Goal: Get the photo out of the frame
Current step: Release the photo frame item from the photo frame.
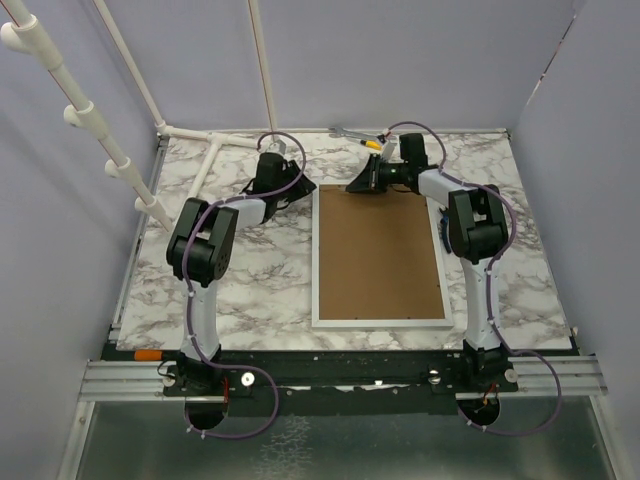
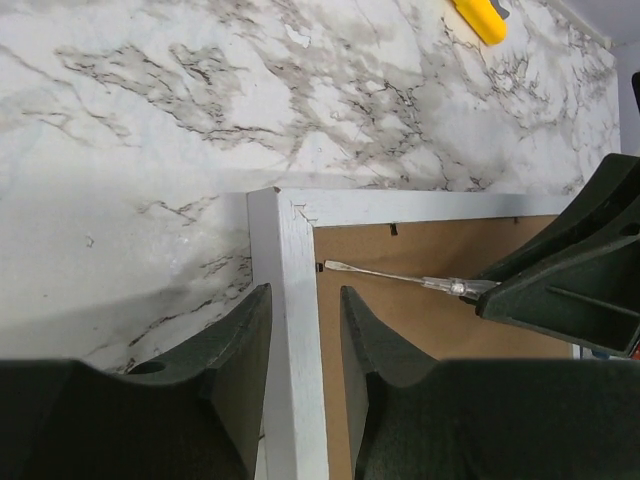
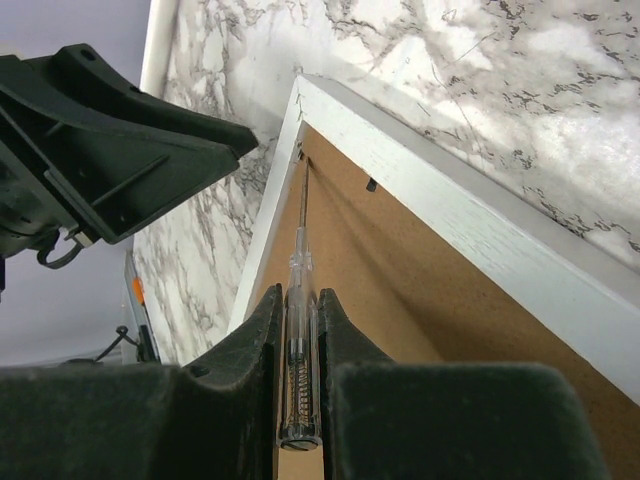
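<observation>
My right gripper (image 3: 298, 296) is pressed onto the clear handle of a screwdriver (image 3: 303, 215), its two fingers clamped on either side, the spring inside the handle showing between them. The thin shaft runs forward across the brown backing board (image 1: 380, 250), and its flat tip sits at the board's far left corner, right where the board meets the white rail. The frame (image 1: 316, 262) lies face down on the marble table (image 1: 250, 290), brown back up, between my two arms. The photo itself shows in none of my views. My left gripper (image 2: 304, 292) is at that same far left corner, fingers spread and just outside the frame's left rail, both over the marble. They are not squeezing the rail, only standing beside it. A yellow-handled tool (image 2: 478, 18) lies on the marble beyond the frame, well apart from both my hands.
</observation>
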### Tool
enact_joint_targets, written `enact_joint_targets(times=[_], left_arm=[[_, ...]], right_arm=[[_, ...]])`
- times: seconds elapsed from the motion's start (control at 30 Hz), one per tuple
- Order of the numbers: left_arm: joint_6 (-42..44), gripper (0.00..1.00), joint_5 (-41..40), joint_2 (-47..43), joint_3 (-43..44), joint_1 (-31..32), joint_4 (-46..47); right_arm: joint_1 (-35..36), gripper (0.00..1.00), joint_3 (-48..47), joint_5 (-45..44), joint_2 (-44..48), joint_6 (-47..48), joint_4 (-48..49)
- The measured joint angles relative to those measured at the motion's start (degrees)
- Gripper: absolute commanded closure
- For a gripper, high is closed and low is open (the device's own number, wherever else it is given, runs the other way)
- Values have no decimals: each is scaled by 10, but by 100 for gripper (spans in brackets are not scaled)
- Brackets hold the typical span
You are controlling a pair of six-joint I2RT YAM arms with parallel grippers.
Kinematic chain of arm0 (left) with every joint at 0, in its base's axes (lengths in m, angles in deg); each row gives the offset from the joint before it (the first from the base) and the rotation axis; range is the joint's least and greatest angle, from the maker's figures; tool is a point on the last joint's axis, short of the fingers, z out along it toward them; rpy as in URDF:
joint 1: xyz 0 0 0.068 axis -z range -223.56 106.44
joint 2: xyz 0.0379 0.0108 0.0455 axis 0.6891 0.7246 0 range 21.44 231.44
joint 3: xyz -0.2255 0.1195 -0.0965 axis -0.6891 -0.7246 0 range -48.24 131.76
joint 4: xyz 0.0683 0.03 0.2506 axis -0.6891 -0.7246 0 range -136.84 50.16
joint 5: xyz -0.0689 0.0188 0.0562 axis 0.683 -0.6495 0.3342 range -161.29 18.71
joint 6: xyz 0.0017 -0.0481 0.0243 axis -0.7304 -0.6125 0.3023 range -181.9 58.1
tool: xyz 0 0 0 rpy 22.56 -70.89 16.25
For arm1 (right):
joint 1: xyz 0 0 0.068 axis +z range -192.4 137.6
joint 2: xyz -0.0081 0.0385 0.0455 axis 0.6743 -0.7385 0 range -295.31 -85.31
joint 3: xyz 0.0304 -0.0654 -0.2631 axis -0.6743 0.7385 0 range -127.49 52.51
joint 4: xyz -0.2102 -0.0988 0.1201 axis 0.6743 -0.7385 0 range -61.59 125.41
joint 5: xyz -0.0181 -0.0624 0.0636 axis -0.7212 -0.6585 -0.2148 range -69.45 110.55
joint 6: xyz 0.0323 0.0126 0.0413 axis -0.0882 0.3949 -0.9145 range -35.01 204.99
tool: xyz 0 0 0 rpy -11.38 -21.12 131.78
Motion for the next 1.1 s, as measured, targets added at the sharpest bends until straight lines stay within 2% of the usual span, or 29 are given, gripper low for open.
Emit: enact_joint_targets(times=[0.33,0.57,1.1], left_arm=[[-3,69,27,41,35,0,-13],[-4,79,34,53,46,-5,-17],[-11,79,42,65,61,-10,-19]], right_arm=[[0,99,-19,11,-11,0,-17],[0,99,-22,21,-15,-2,-20],[-7,99,-37,42,-32,-17,-18]])
